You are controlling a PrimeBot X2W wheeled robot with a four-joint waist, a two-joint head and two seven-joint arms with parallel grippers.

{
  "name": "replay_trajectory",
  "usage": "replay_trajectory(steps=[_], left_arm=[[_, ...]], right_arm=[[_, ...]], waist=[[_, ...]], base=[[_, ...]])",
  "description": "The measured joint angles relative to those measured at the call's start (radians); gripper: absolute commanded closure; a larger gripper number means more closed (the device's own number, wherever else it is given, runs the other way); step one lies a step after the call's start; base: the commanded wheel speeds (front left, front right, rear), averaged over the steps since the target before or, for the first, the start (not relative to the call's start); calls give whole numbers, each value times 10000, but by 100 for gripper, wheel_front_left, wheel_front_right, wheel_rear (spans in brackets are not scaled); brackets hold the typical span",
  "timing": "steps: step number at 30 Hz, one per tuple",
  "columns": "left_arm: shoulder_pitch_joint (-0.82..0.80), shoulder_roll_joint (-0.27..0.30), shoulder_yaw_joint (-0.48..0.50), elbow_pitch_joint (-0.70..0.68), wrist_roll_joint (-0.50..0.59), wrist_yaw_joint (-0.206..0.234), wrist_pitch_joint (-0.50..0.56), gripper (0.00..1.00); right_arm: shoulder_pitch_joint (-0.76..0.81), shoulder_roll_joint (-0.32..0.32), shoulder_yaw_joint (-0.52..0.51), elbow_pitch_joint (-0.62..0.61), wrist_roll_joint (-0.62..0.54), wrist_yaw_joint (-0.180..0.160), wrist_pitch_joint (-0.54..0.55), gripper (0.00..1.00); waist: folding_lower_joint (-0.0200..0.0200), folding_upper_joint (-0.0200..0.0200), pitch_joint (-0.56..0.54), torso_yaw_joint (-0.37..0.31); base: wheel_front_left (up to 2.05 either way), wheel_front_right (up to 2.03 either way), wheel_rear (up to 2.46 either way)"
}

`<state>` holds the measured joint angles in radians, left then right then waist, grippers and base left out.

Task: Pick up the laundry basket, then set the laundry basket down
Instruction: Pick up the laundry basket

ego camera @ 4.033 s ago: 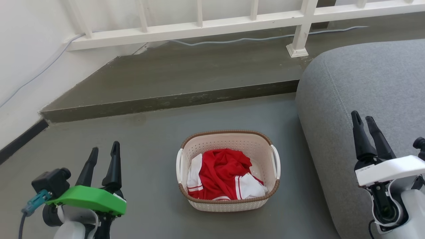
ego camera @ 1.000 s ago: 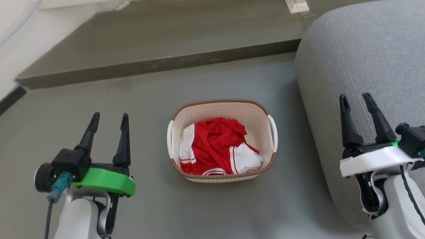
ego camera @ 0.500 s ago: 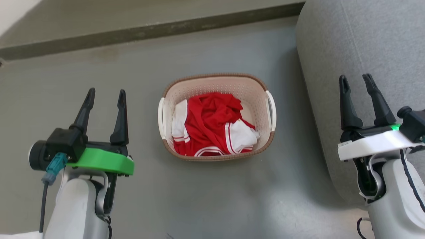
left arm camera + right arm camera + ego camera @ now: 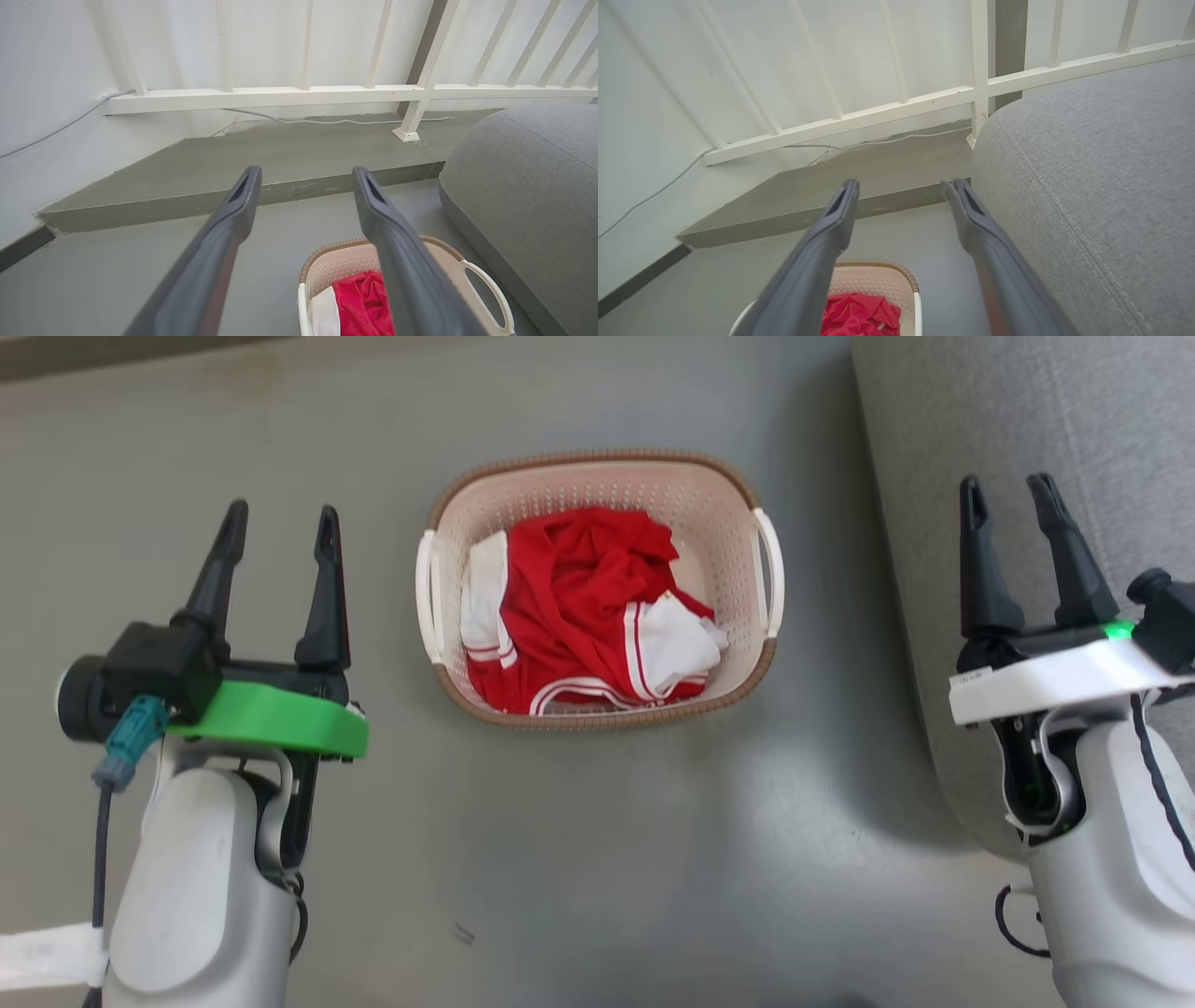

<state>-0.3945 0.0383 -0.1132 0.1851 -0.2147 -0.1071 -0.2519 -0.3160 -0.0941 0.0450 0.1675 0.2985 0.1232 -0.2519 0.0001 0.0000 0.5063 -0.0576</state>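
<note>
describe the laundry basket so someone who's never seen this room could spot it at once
Start at the grey sofa on the right; on the grey floor left of it sits the laundry basket. Cream perforated plastic with a brown woven rim and white side handles, it stands out by the crumpled red and white clothes inside.

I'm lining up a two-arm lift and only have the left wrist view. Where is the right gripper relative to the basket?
Observer: In the head view the right gripper is open, to the right of the laundry basket, against the edge of the grey sofa, holding nothing.
Operator: And my left one versus the left handle?
Observer: The left gripper is open, apart from the left handle, with bare floor between them.
</note>
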Motion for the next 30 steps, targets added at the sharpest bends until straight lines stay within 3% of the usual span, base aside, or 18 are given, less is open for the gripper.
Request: replay_trajectory(steps=[30], left_arm=[[-2231,-98,-150,1762,10,-121,-4,0]], right_arm=[[-2346,-15,453,2117,311,4,-27,0]], waist=[[0,0,2770,66]], base=[[0,0,0]])
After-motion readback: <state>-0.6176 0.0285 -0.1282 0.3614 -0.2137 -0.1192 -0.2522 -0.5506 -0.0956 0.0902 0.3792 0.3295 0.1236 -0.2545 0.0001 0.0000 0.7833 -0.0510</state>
